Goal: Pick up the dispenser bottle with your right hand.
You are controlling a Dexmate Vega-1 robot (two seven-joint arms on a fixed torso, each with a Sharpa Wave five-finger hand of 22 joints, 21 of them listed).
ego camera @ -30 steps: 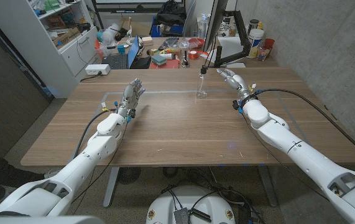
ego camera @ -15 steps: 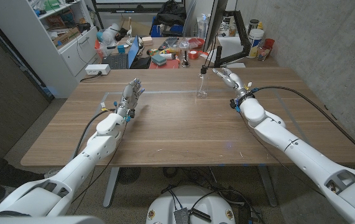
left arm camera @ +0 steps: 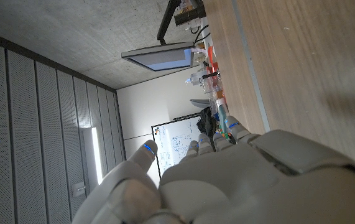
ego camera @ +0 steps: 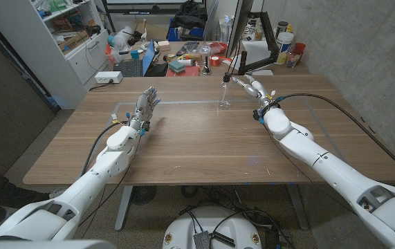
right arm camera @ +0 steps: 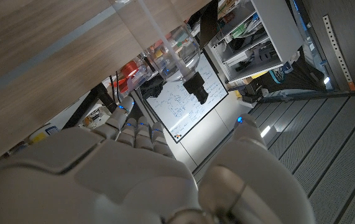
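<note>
A small clear dispenser bottle (ego camera: 224, 95) with a dark pump top stands upright on the wooden table (ego camera: 204, 138), far of centre. In the right wrist view the bottle (right arm camera: 165, 46) shows just beyond my fingers, its black nozzle pointing away from the table. My right hand (ego camera: 250, 86) is open, fingers reaching toward the bottle from its right, a short gap away and not touching it. My left hand (ego camera: 146, 107) stands open above the table's left side, fingers pointing away from me, holding nothing.
A cluttered desk (ego camera: 183, 59) with bottles, boxes and a monitor arm stands behind the table's far edge. A white shelf unit (ego camera: 72, 41) is at the far left. A black cable (ego camera: 335, 111) runs along my right arm over the table.
My right hand has moved left and slightly farther out, closing in on the bottle. The left arm and the bottle have stayed where they were.
</note>
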